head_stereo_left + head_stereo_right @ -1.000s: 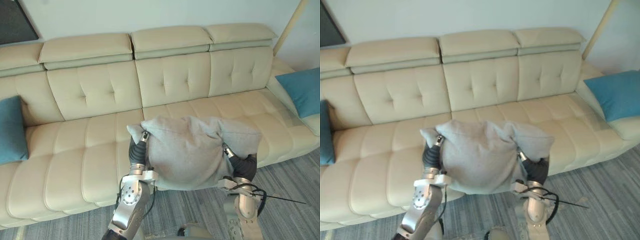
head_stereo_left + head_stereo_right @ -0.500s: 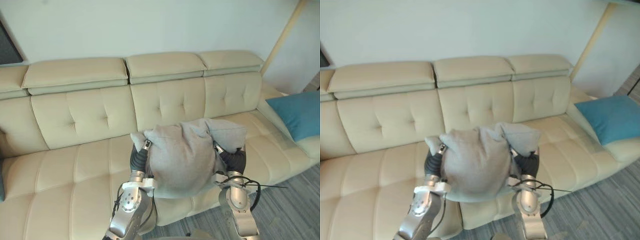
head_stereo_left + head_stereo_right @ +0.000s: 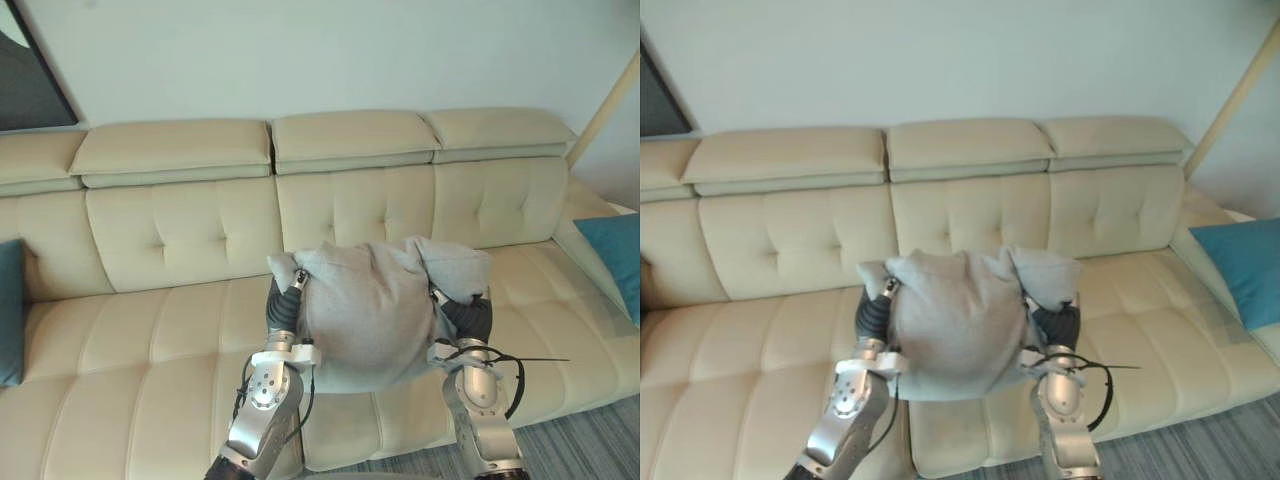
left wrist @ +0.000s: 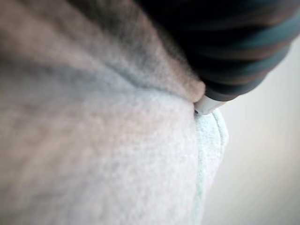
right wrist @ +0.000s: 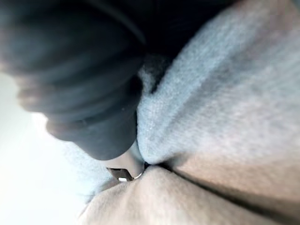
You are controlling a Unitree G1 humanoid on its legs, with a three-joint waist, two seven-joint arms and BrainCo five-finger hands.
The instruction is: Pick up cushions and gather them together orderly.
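Over the middle seat of the cream sofa (image 3: 170,235), near its front edge, a grey cushion (image 3: 375,310) is held between the two hands. The left hand (image 3: 281,305) is pressed into the cushion's left side and the right hand (image 3: 466,318) into its right side, each sunk into the fabric up to the dark cover. Both hands are clasped on the cloth. In both wrist views, bunched grey fabric is seen folded tight against the cover.

The cushion is squeezed out of shape. One corner is pushed up past the left hand, and a thick fold is raised above the right hand. Its lower edge hangs short of the seat's front edge. Whether it touches the seat cannot be told.

A blue cushion (image 3: 618,258) is laid at the sofa's right end, well apart from the grey one. A second blue cushion (image 3: 8,320) is seen at the left end, cut off by the frame. A dark panel (image 3: 30,75) is mounted on the wall above the sofa's left part.
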